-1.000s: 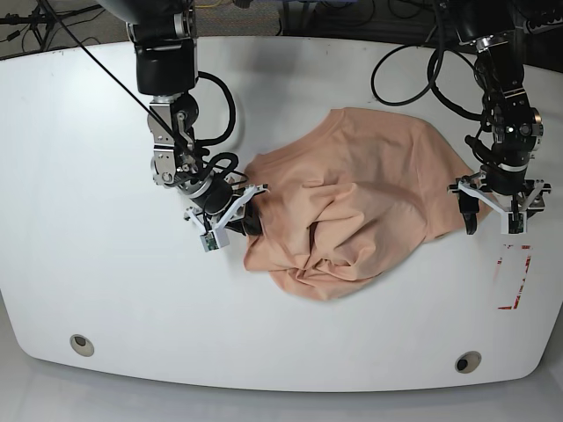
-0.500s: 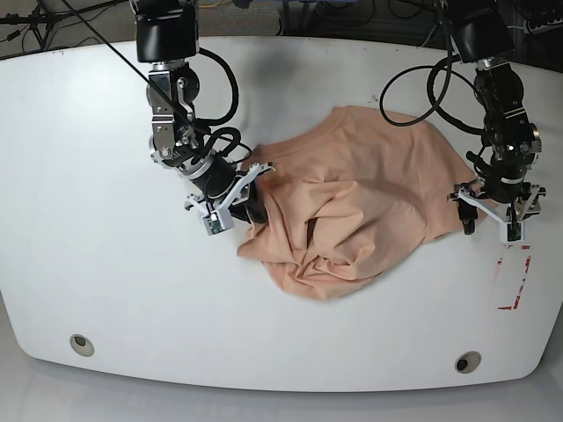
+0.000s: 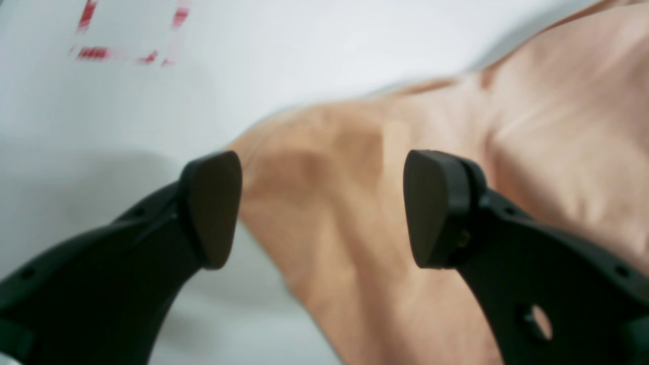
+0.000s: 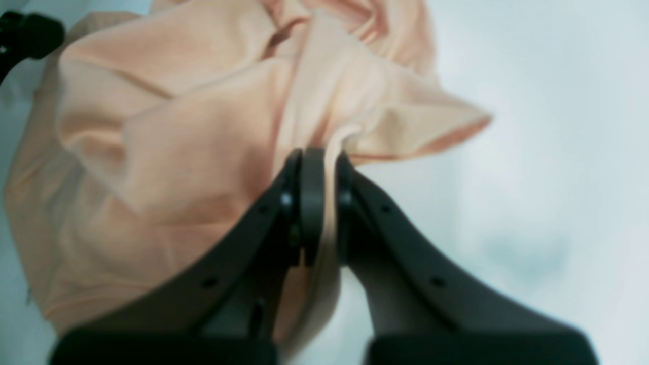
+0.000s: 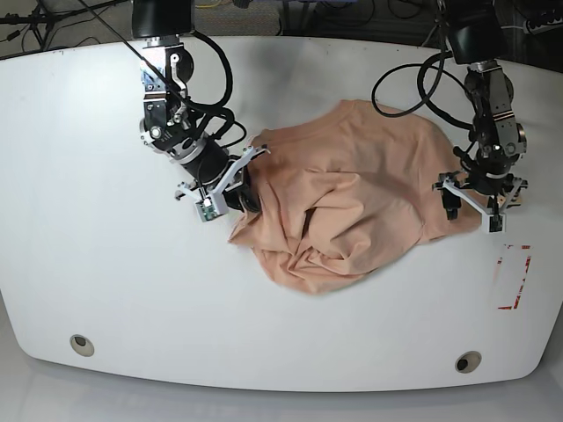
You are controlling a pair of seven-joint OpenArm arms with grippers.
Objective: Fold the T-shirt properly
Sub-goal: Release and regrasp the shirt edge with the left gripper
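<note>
The T-shirt (image 5: pixel 352 198) is lying crumpled on the white table (image 5: pixel 88 264), a little toward the far side from the table's middle, with many loose folds bunched at its near edge. The right gripper (image 4: pixel 318 167) is pinching a fold of cloth at one edge of the T-shirt; its jaws are pressed together with the thin fabric between them, and the pinched part is rising from the table. The left gripper (image 3: pixel 322 208) is hovering at the opposite edge of the T-shirt, with its jaws standing wide and holding nothing; the cloth is lying under and between them. The red marks (image 5: pixel 515 277) are sitting just beyond that same edge of the T-shirt, on the bare table. To my judgement, the step in hand is spreading the T-shirt flat before any fold. To do it well, the left gripper should be coming down on the edge below it and taking only one layer, near a corner or a hem. Then both arms should be pulling apart from the T-shirt's middle, slowly, so the bunched part opens and the cloth is not slipping from the pinch.
</note>
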